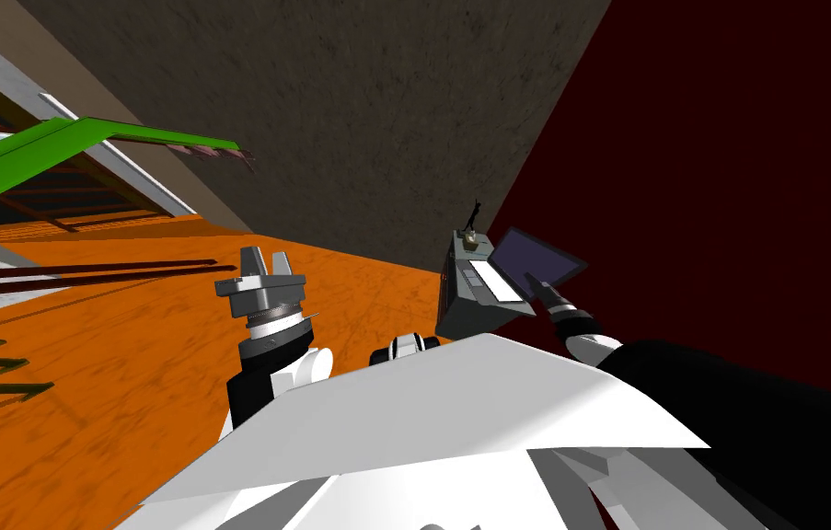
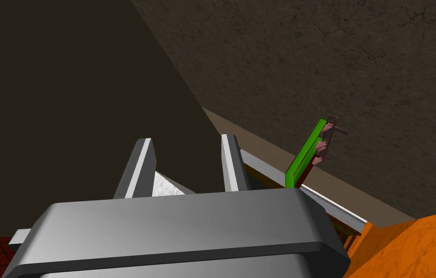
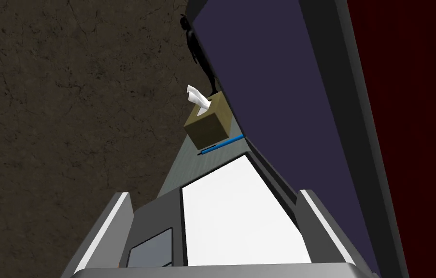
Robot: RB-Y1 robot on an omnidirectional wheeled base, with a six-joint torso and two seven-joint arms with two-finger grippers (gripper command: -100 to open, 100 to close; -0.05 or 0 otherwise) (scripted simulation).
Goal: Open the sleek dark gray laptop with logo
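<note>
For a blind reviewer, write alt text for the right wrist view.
An open laptop, white keyboard and dark screen raised, lies between the fingers of the open right tool. Beyond it are a tan tissue box, a blue pen and a black figurine.

The left hand (image 1: 266,255) is a grey box with thin pale-edged fingers (image 2: 140,166), on a black-and-white forearm (image 1: 248,391).

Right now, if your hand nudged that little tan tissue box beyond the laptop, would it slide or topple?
The tissue box is a squat cube resting flat on the grey tabletop, so it would probably slide rather than tip. It looks small beside the laptop, so it is likely light. The white tissue poking out would likely just flop.
</note>
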